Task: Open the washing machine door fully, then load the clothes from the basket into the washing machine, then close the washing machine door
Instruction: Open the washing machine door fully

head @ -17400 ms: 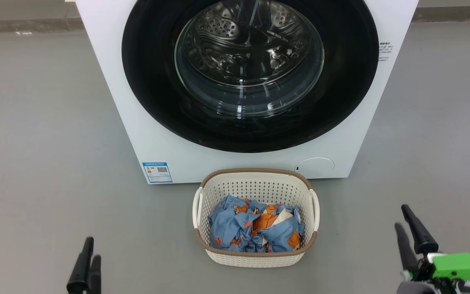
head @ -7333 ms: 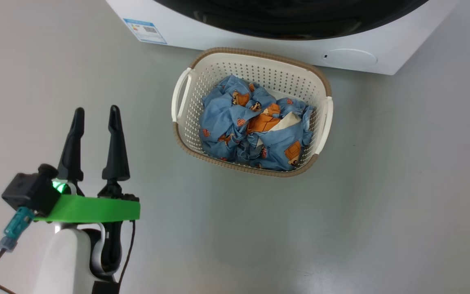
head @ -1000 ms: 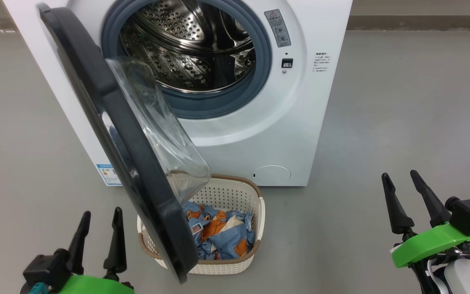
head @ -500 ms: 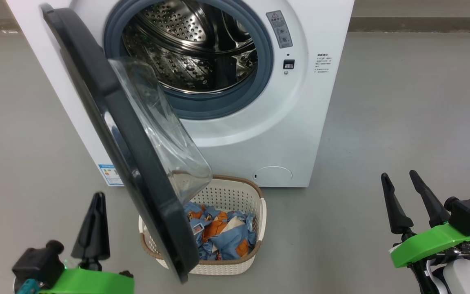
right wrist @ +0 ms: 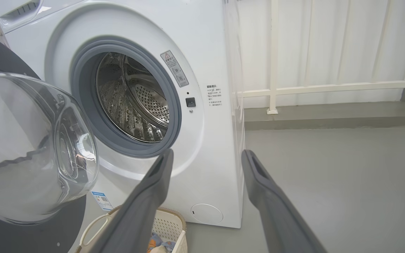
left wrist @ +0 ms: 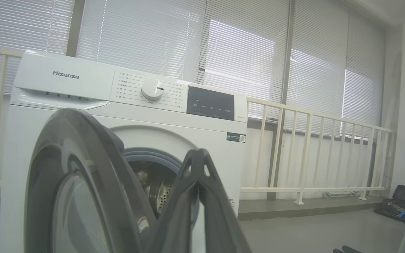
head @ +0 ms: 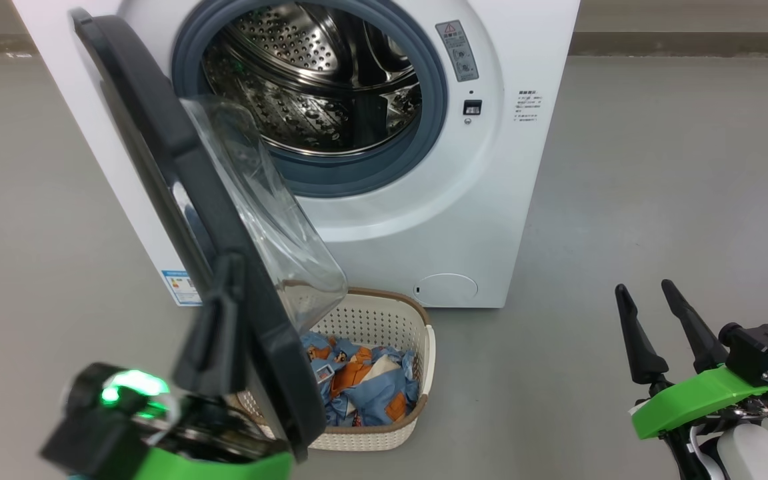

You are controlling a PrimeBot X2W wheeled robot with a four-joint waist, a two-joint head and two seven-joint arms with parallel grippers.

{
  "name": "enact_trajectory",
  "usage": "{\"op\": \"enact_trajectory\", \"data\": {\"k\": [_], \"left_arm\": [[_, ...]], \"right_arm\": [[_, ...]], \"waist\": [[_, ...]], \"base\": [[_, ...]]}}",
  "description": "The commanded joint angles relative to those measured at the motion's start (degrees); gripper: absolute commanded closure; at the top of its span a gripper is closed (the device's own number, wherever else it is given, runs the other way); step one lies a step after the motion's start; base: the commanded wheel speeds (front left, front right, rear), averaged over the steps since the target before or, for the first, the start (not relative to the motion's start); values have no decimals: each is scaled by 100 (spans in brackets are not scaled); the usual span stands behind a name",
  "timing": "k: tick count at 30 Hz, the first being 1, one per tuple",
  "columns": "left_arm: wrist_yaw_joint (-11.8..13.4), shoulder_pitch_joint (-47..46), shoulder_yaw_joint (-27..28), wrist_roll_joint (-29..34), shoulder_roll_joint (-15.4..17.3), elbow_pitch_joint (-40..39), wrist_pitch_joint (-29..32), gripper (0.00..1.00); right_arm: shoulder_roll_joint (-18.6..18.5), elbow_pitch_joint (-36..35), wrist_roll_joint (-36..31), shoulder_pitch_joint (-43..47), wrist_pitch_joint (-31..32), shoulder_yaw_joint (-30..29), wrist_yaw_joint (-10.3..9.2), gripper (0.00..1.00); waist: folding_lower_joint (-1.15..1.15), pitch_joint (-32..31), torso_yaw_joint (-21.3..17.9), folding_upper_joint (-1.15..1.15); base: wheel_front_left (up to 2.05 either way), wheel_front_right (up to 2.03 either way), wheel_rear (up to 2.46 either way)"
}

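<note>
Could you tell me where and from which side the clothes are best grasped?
I'd pinch a raised fold of the clothes on the pile's right, coming down from the right with the open right gripper: the door overhangs the basket's left part, leaving the right uncovered.

In my left wrist view I read the grey brand word "Hisense" (left wrist: 65, 74) at 10 o'clock on the big white boxy front-loading washing machine (left wrist: 174, 126). A narrow grey sticker (head: 456, 50) with a red warning triangle sits at 2 o'clock off the round steel drum (head: 304, 80); its print is too small to read. So are the small blue rectangular label (head: 179, 287) at 7 o'clock and the grey printed lines (head: 530, 105) at 3 o'clock.
</note>
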Motion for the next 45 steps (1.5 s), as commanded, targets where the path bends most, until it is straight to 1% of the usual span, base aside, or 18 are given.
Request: {"op": "enact_trajectory", "data": {"k": [1,5,9,17,22,27,34,40,41,45], "left_arm": [[-42,-171,55,39,-8,-208,85,100],[-92,-86,-399,-30,-80,-163,365,100],[-81,-37,-613,-156,-126,312,578,100],[-45,-9,-661,-425,-173,1408,640,100],[-4,-53,-625,-501,-183,1787,617,100],[110,-68,-536,-581,-193,2037,581,100],[209,-91,-380,-647,-137,2113,504,100],[276,4,-308,-692,-52,2096,521,100],[276,4,-308,-692,-52,2096,521,100],[301,78,-326,-687,-3,2018,554,100]], "right_arm": [[-27,-141,12,-50,-70,147,33,0],[12,-145,21,-56,-70,174,33,0],[39,-129,34,-84,-70,219,33,0],[53,-111,69,-91,-70,233,33,0],[54,-100,74,-82,-70,242,33,0],[63,-80,73,-73,-70,242,33,0],[63,-48,86,-36,-70,237,33,0],[87,-10,123,-16,-70,242,33,0],[87,-10,123,-16,-70,242,33,0],[116,1,140,0,-70,203,33,0]], "waist": [[0,8,-11,0],[0,38,-48,0],[0,63,-118,0],[0,98,-283,0],[0,101,-317,0],[0,95,-296,0],[0,85,-90,0],[0,67,252,0],[0,67,252,0],[0,56,525,0]], "base": [[0,0,0],[0,0,0],[0,0,0],[0,0,0],[0,0,0],[0,0,0],[0,0,0],[0,0,0],[0,0,0],[0,0,0]]}}
